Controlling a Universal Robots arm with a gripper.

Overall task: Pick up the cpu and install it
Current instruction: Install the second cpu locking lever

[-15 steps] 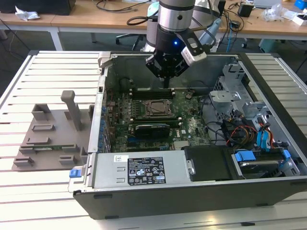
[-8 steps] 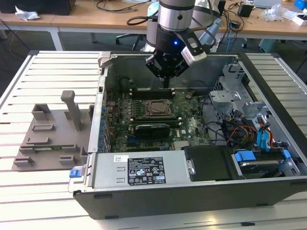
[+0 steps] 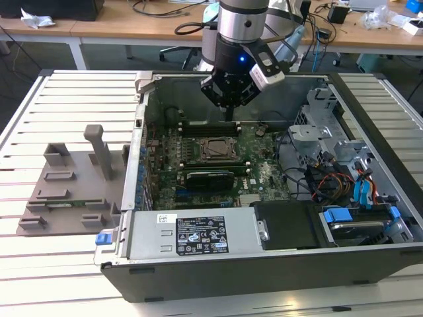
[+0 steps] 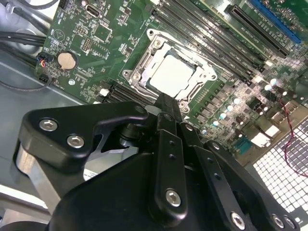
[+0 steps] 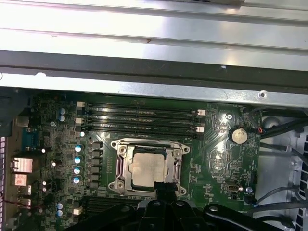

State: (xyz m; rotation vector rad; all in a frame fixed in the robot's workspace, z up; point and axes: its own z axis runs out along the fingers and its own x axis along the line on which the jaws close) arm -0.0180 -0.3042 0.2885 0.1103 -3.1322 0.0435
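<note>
Cpu (image 5: 149, 169) sits in its socket frame (image 5: 121, 166) beside memory slots (image 5: 139, 117); tool (image 4: 168, 107) hovers above, fingers together, empty.

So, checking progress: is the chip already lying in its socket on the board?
Yes, the chip lies flat inside the socket frame in the second wrist view.
</note>
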